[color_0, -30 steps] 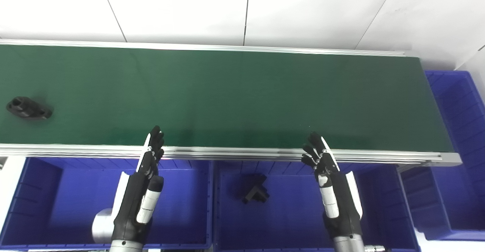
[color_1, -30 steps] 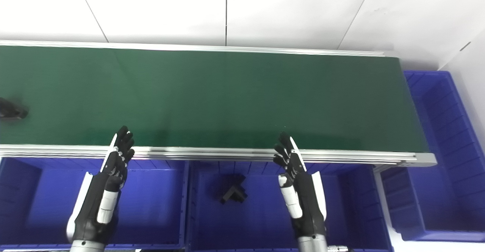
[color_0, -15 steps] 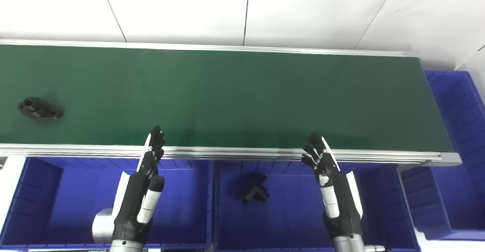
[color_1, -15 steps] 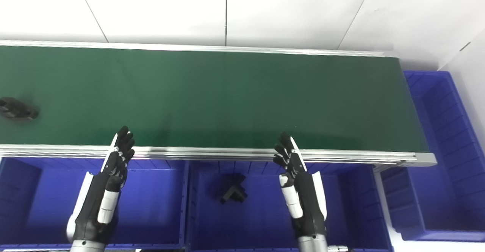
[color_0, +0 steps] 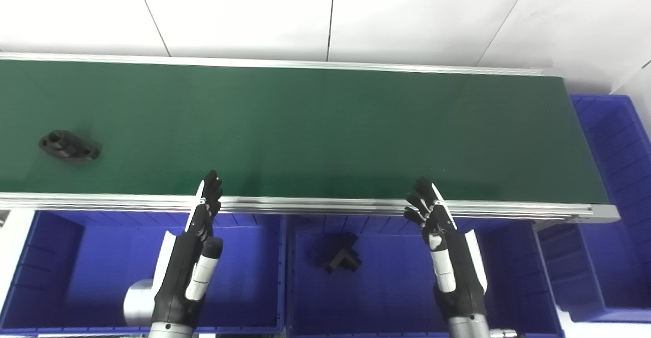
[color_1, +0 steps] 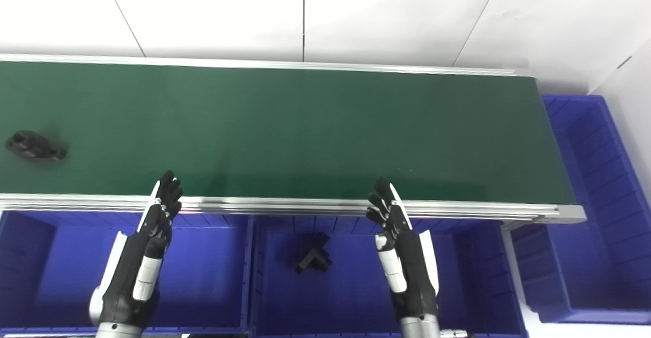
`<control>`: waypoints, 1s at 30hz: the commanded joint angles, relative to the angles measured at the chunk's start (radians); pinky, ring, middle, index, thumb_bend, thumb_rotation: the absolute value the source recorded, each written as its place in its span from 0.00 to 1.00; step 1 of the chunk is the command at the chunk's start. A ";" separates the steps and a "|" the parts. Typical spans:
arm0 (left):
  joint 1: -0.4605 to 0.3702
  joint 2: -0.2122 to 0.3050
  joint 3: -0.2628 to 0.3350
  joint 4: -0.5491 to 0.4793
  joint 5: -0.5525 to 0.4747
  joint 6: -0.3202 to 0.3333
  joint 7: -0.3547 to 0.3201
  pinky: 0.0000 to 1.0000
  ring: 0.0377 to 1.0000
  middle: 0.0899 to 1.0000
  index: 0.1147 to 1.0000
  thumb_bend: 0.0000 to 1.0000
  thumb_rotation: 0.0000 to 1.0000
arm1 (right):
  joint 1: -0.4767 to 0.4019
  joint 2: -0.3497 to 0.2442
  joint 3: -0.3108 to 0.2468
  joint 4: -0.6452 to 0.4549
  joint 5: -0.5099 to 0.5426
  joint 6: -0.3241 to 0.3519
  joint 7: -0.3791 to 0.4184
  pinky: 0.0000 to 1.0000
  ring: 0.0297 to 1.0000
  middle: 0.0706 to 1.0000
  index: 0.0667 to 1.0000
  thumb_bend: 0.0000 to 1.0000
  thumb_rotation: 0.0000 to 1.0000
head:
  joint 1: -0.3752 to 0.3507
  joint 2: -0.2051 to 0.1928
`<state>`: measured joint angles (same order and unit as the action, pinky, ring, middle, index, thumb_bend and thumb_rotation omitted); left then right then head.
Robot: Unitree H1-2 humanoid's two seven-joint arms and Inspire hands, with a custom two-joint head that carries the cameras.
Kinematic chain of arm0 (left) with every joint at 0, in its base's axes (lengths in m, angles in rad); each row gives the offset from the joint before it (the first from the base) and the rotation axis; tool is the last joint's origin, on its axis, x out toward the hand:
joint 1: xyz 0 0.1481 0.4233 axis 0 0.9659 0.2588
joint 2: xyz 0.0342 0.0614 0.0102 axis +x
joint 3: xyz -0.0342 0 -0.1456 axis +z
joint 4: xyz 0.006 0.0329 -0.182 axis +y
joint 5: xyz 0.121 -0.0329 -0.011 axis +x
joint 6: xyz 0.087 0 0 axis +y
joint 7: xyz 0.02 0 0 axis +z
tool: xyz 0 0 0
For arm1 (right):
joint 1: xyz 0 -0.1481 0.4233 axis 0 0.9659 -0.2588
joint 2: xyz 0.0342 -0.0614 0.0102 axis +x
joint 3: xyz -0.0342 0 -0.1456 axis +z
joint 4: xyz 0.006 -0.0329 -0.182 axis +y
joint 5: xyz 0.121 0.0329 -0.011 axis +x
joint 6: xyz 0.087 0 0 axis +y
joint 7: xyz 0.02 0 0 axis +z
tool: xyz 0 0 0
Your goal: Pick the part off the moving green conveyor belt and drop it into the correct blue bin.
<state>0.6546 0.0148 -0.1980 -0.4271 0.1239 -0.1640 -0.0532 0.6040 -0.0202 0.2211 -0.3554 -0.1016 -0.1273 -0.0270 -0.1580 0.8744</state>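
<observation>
- One green conveyor belt (color_0: 325, 129) is seen running across the whole view; nothing has been picked from it yet.
- Three blue bins are counted along the near rail, the left bin (color_0: 101, 256), the middle bin (color_0: 386, 287) and a smaller right bin (color_0: 564, 272), and a fourth end bin (color_0: 615, 140) past the belt's right end.
- Two hands are raised at the near rail: the left hand (color_0: 196, 246) and the right hand (color_0: 442, 241) are both empty, fingers spread.
- One part (color_0: 68, 145) lies far left on the belt, well apart from the left hand; grasping and dropping are judged still to be done.
- One black piece (color_0: 342, 259) is already lying in the middle bin.
</observation>
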 commanded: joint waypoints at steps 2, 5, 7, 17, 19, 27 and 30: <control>0.000 0.002 -0.001 -0.012 0.011 -0.045 0.007 1.00 0.99 1.00 1.00 0.73 0.99 | 0.000 0.002 -0.002 -0.024 0.004 -0.045 0.008 0.85 0.90 0.94 0.94 0.86 0.97 | 0.001 0.000; -0.002 0.003 0.000 -0.010 0.011 -0.047 0.007 1.00 0.99 1.00 1.00 0.73 0.99 | 0.000 0.003 -0.002 -0.021 0.004 -0.045 0.007 0.84 0.90 0.94 0.94 0.86 0.97 | 0.002 -0.001; -0.003 0.004 0.001 -0.007 0.020 -0.048 0.009 1.00 0.99 1.00 1.00 0.72 1.00 | -0.001 0.003 -0.002 -0.020 0.008 -0.044 0.009 0.84 0.90 0.94 0.94 0.86 0.97 | 0.003 -0.003; -0.002 -0.004 0.001 0.004 0.010 -0.066 0.012 0.99 0.99 1.00 1.00 0.70 0.97 | -0.001 -0.005 -0.001 -0.011 0.009 -0.060 0.013 0.84 0.90 0.94 0.94 0.84 0.96 | 0.016 -0.020; 0.001 -0.003 -0.001 0.007 0.016 -0.068 0.013 0.99 0.99 1.00 1.00 0.70 0.97 | 0.002 -0.007 0.001 -0.008 0.014 -0.065 0.016 0.85 0.91 0.94 0.94 0.83 0.96 | 0.027 -0.032; 0.010 -0.017 -0.016 0.072 0.062 -0.145 0.038 0.95 0.97 1.00 1.00 0.67 0.95 | 0.008 -0.037 -0.017 0.063 0.061 -0.154 0.036 0.89 0.93 0.95 0.94 0.80 0.92 | 0.162 -0.144; 0.009 -0.026 -0.026 0.094 0.080 -0.165 0.044 0.92 0.96 1.00 1.00 0.67 0.94 | 0.005 -0.048 -0.027 0.093 0.075 -0.186 0.040 0.90 0.93 0.95 0.95 0.81 0.93 | 0.191 -0.167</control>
<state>0.6539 -0.0014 -0.2134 -0.3259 0.1913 -0.2785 -0.0227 0.6056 -0.0657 0.1996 -0.2551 -0.0427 -0.2429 0.0004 0.0319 0.7074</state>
